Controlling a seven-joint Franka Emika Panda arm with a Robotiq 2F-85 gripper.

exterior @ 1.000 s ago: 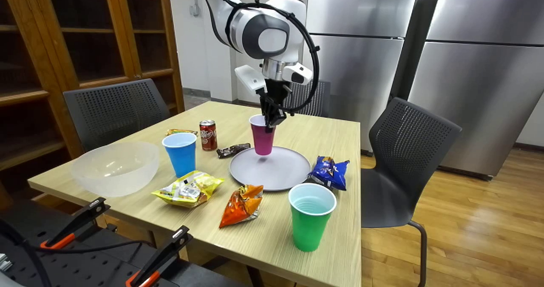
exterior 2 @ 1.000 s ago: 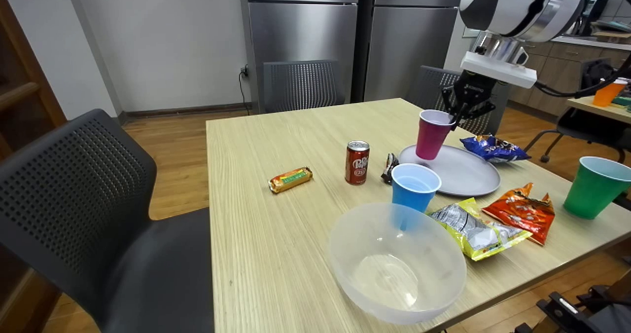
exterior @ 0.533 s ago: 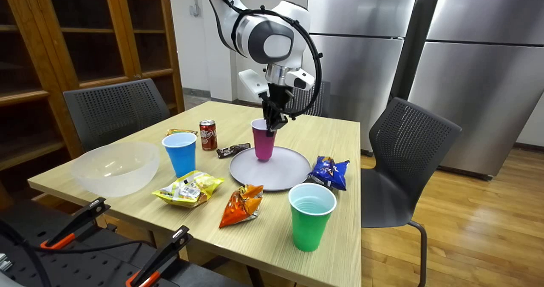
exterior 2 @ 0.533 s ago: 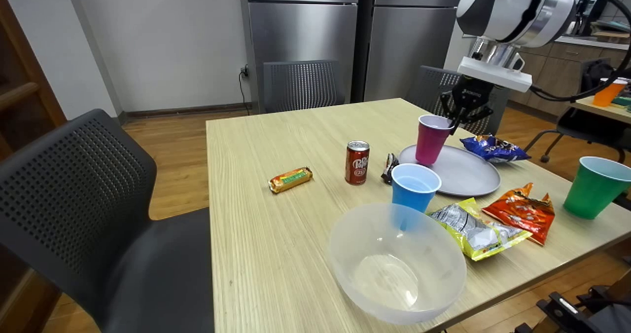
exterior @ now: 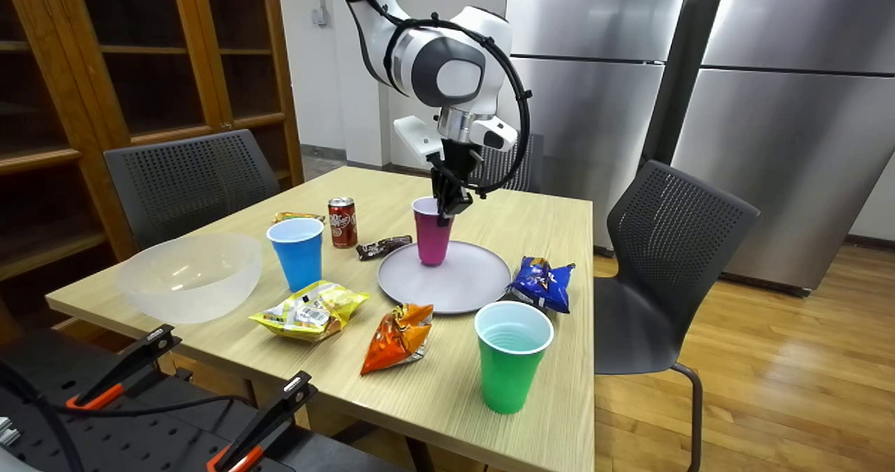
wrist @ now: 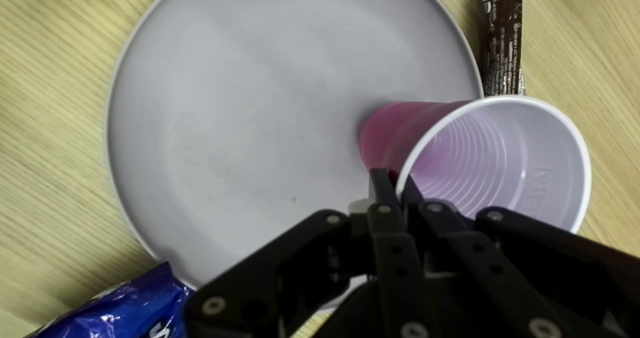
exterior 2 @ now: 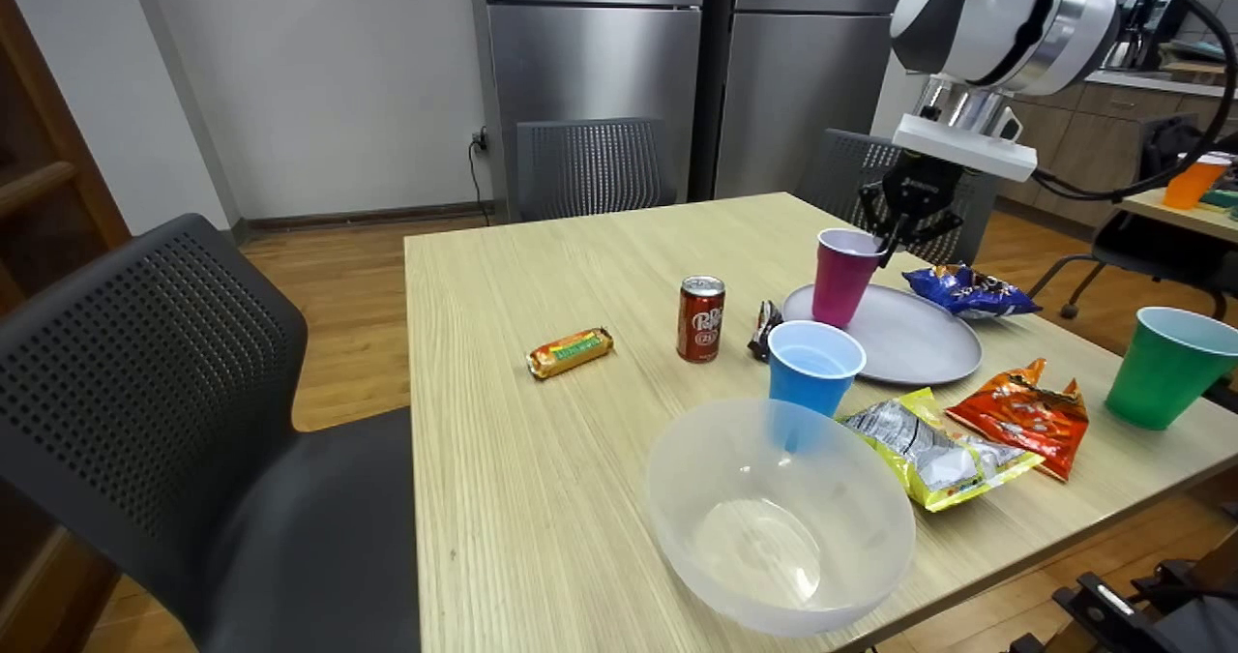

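One magenta cup, tapering toward its base, white at the lip and pale lilac within; inner wall ringed with fine ridges and bearing a raised, illegible marking. Gripper: fingers narrow, pinching the cup's wall at the rim. Location: over the grey plate, base within the plate's edge; base-to-plate contact cannot be determined

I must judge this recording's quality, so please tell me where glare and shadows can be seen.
In the wrist view, a soft shadow lies on the grey plate beside the base of the pink cup, and the blue bag shows small glints; in both exterior views, the frosted bowl shows bright spots; in an exterior view, a steel refrigerator shows pale streaks.
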